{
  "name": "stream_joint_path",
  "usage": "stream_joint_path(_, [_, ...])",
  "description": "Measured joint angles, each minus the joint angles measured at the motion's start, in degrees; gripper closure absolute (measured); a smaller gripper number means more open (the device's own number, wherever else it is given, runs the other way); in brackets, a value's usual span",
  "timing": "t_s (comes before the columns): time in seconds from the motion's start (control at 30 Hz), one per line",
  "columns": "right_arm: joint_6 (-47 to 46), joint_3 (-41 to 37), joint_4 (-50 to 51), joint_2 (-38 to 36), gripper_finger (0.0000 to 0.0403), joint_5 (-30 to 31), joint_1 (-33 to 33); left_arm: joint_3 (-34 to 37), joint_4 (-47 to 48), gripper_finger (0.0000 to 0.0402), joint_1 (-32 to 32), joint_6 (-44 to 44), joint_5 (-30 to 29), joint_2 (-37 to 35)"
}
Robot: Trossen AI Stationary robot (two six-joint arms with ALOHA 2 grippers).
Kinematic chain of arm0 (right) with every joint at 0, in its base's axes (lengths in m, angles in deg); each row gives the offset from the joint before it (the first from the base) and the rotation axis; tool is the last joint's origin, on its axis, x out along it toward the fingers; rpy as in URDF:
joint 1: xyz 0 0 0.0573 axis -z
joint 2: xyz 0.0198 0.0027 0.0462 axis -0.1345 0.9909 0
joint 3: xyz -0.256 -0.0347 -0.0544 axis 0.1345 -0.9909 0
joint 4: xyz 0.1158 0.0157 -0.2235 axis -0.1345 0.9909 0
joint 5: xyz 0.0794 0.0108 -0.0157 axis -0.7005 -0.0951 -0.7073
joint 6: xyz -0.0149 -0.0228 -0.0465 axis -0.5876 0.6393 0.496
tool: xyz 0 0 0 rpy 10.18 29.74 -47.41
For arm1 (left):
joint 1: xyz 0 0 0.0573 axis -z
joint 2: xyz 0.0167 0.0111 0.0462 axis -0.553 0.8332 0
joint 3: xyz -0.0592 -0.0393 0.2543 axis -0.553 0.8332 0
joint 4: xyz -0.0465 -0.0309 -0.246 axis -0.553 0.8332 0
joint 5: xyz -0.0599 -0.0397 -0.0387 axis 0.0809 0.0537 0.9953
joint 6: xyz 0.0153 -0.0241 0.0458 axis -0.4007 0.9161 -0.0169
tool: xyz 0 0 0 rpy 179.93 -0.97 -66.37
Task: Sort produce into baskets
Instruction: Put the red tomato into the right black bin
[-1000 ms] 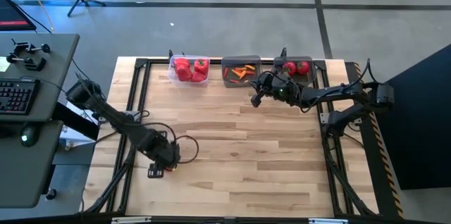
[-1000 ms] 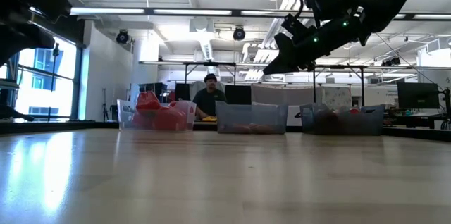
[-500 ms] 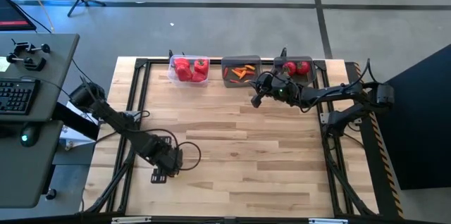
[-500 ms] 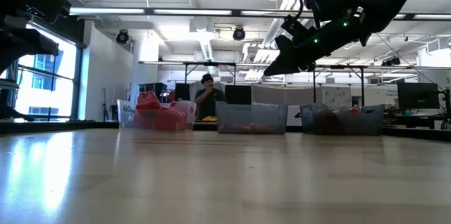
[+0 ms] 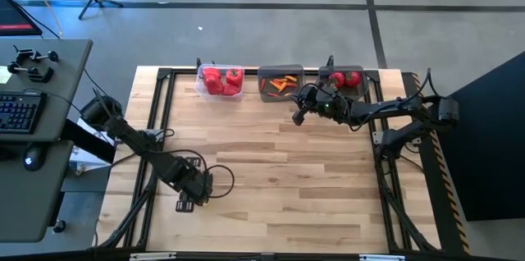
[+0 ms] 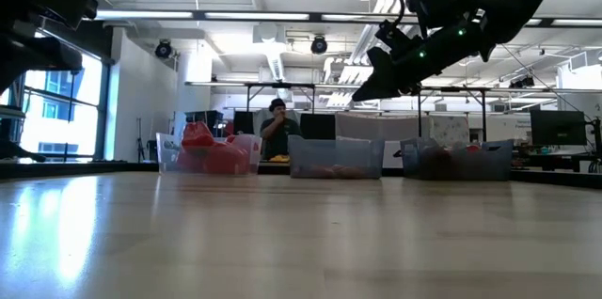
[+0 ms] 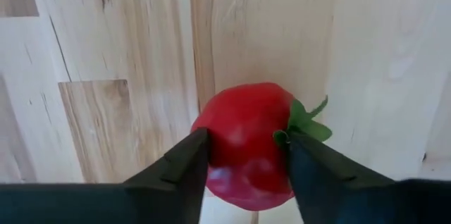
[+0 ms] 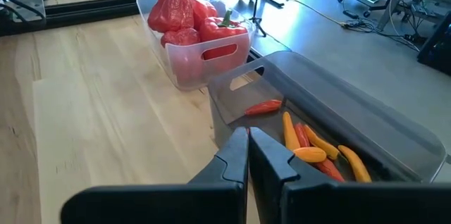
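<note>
A round red tomato [image 7: 243, 136] with a green top [image 7: 304, 122] sits between the fingers of my left gripper [image 7: 246, 139], which is closing on it over the table's near left part [image 5: 187, 203]. My right gripper [image 5: 297, 117] is shut and empty, raised above the table in front of the middle basket; it also shows in the low view [image 6: 362, 92]. At the far edge stand a clear basket [image 5: 220, 81] of red peppers, a dark grey basket [image 5: 280, 83] of small red and orange peppers and a dark grey basket [image 5: 345, 79] of tomatoes. My left gripper has the tomato between its two fingers, one on the side away from the green top [image 7: 211, 146] and one right beside the green top [image 7: 282, 139]. The fingers come from above, pointing down at the table. Whether the tomato rests on the wood or hangs clear, I cannot tell.
Bare wooden tabletop [image 5: 295, 179] lies between the two arms. A black frame [image 5: 156, 130] runs along the table's sides. A desk with a keyboard [image 5: 20, 113] stands left of the table. A person [image 6: 276, 130] shows in the room beyond the baskets.
My left gripper has moved a little toward the table's near edge, still over the near left part. My right arm has kept still.
</note>
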Motion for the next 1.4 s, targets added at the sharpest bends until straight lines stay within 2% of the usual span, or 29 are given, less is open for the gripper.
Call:
stream_joint_path(0.17, [1.5, 0.0, 0.0, 0.0, 0.0401, 0.0, 0.0, -0.1, 0.0, 0.0298, 0.0, -1.4, 0.2, 0.0])
stream_joint_path(0.27, [1.5, 0.0, 0.0, 0.0, 0.0401, 0.0, 0.0, -0.1, 0.1, 0.0314, -0.3, -2.2, 0.4, -0.1])
stream_joint_path(0.6, [4.1, 0.0, 0.0, 0.0, 0.0401, -0.2, 0.0, 0.2, 2.2, 0.0321, -3.0, -5.9, -0.2, -2.8])
stream_joint_path(0.73, [4.7, 0.1, -0.2, 0.0, 0.0401, -5.9, -0.1, 0.2, 2.6, 0.0322, -6.3, -8.3, -0.6, -4.9])
stream_joint_path(0.93, [8.2, 0.1, -0.4, 0.0, 0.0396, -14.8, -0.8, 0.2, -1.0, 0.0324, -14.7, -17.0, -1.0, -7.3])
stream_joint_path(1.07, [10.3, 0.2, -1.6, 0.0, 0.0393, -17.7, -3.0, 0.2, -6.4, 0.0327, -22.1, -24.7, 1.0, -7.5])
stream_joint_path(1.17, [8.1, 0.2, -2.9, 0.0, 0.0393, -18.2, -4.8, 0.2, -11.7, 0.0328, -28.3, -30.5, 2.9, -7.5])
stream_joint_path(1.27, [5.7, 0.2, -4.0, 0.0, 0.0382, -18.1, -7.2, 0.2, -18.2, 0.0328, -35.2, -33.9, 7.7, -7.5])
stream_joint_path(1.4, [4.6, 1.2, -3.1, 0.0, 0.0331, -18.0, -11.4, 0.1, -27.7, 0.0328, -43.5, -33.1, 17.3, -7.5])
